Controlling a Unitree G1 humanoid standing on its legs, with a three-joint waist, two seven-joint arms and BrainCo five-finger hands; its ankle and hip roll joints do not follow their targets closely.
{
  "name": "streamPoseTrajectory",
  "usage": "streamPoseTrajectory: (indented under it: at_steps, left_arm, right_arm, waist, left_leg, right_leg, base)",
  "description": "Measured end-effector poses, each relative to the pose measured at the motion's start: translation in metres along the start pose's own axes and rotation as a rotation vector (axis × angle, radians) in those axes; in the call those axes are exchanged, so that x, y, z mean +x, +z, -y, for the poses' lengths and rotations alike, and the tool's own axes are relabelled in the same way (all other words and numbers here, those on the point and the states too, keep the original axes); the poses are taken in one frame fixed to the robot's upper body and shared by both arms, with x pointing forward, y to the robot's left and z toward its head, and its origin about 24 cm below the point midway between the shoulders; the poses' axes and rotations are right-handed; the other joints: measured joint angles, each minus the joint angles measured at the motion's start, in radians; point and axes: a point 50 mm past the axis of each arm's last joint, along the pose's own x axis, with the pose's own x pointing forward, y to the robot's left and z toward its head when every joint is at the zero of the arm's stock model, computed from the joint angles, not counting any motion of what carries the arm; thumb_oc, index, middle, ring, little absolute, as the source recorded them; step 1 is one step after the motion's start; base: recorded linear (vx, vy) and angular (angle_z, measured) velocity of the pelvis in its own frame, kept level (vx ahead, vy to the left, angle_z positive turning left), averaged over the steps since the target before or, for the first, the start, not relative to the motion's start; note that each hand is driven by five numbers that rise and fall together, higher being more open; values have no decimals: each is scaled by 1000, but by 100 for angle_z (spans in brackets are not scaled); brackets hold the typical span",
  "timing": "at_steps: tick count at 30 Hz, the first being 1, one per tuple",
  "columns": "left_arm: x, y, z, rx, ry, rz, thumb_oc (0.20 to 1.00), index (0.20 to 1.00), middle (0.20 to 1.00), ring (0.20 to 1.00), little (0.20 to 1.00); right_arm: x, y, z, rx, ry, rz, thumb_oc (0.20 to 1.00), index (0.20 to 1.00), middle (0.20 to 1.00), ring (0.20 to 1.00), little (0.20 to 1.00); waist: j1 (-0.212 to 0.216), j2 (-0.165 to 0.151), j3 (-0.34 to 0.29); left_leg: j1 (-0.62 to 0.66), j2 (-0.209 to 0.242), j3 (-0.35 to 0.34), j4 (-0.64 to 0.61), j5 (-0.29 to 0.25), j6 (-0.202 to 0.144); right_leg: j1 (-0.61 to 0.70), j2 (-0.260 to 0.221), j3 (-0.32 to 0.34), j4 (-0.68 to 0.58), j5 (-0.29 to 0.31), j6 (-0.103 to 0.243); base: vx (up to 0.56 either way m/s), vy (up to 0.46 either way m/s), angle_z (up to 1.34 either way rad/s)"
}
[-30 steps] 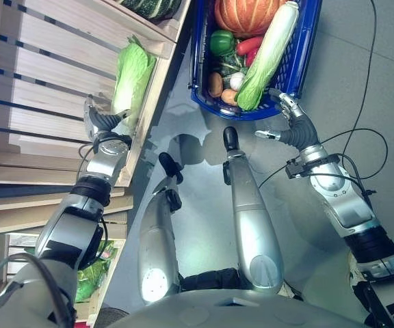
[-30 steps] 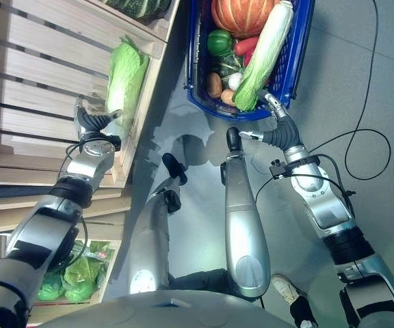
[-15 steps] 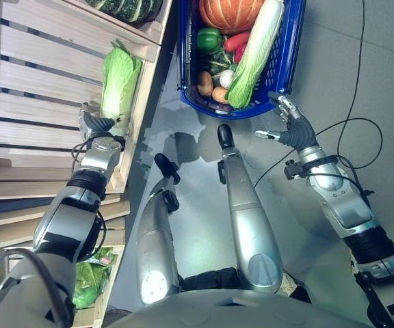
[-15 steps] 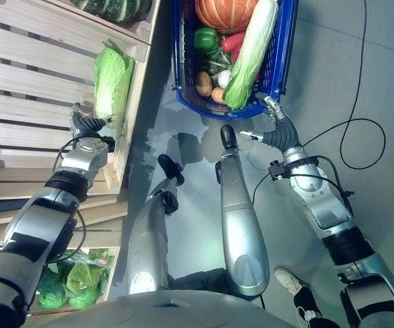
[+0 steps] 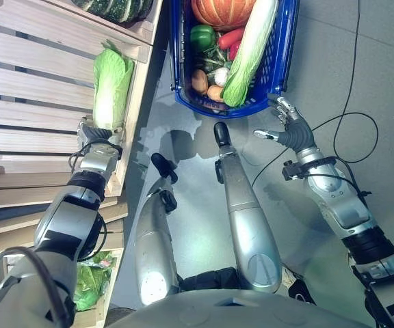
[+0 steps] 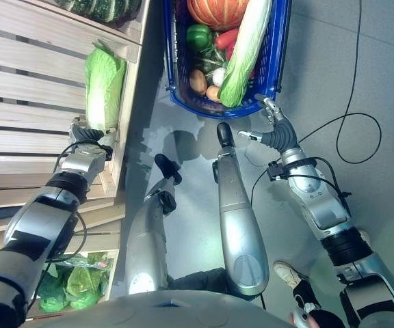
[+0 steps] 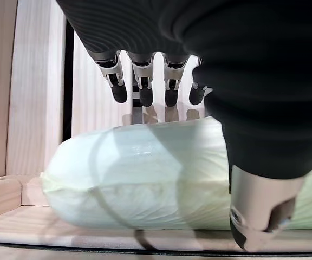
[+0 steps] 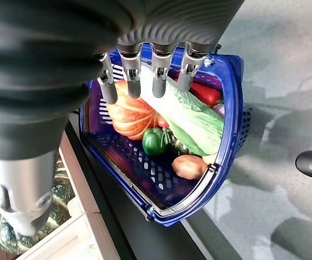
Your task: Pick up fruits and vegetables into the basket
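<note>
Left hand point(image 5: 96, 134), fingers loose, reaches over the napa cabbage point(image 5: 111, 85) at the wooden shelf's point(image 5: 33, 89) front edge; right hand point(image 5: 287, 128) spread beside the blue basket point(image 5: 284, 48).

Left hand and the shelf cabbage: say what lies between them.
Nothing: in the left wrist view the left hand hovers open just over the cabbage on the shelf, with only a bare gap.

Cabbage point(image 5: 110, 85) on shelf point(image 5: 33, 89); basket point(image 5: 279, 61) on floor point(image 5: 361, 61)
</note>
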Motion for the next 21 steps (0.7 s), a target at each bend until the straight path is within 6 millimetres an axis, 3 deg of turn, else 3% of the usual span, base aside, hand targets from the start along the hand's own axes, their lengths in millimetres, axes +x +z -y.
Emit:
streamPoseTrajectory:
  at_steps: [21]
  left_arm:
    - [14, 12, -29, 56, 127, -34, 1000, 1000, 1000, 1000, 1000]
  right_arm:
    - [0, -1, 3, 48, -18, -10, 1000, 1000, 1000, 1000, 1000]
  waist:
    - [-10, -3, -2]
  left_leg:
    - [-70, 15, -30, 39, -9, -6]
  right_leg:
    - [-62, 16, -3, 17, -1, 2]
  base:
    - [1, 9, -2]
